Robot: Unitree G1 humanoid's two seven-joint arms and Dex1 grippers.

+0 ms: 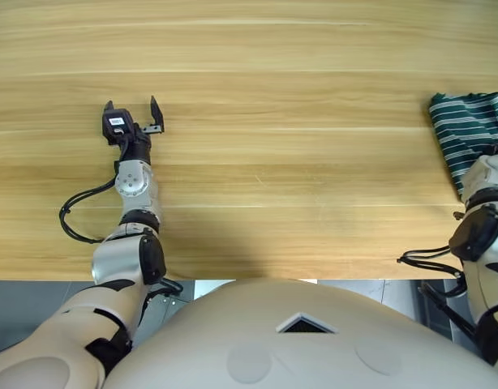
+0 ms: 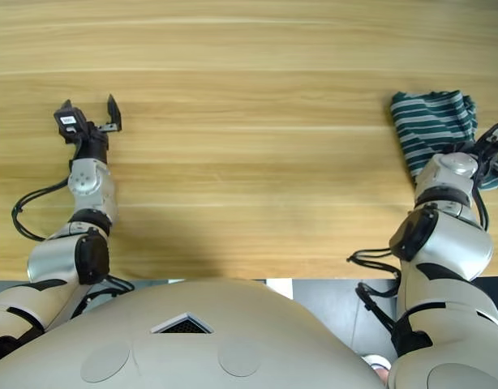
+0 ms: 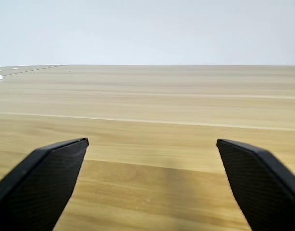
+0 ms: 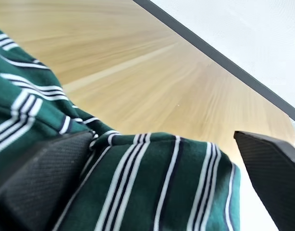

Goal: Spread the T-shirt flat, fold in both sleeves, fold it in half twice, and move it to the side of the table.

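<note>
The right fingers point(image 4: 37, 183) stand spread apart. The shirt point(image 4: 152, 183) is bunched between them and lies against one of them. They seem to clamp nothing, though the view is too close to be sure. Beyond them the shirt lies as a small striped bundle at the right edge of the tabletop point(image 1: 298, 81). The left fingers point(image 3: 46, 173) are also apart, with bare wood between and ahead of them, well away from the shirt. The last step, moving it aside, looks nearly done. Next, the right arm should lift straight clear without dragging cloth.
</note>
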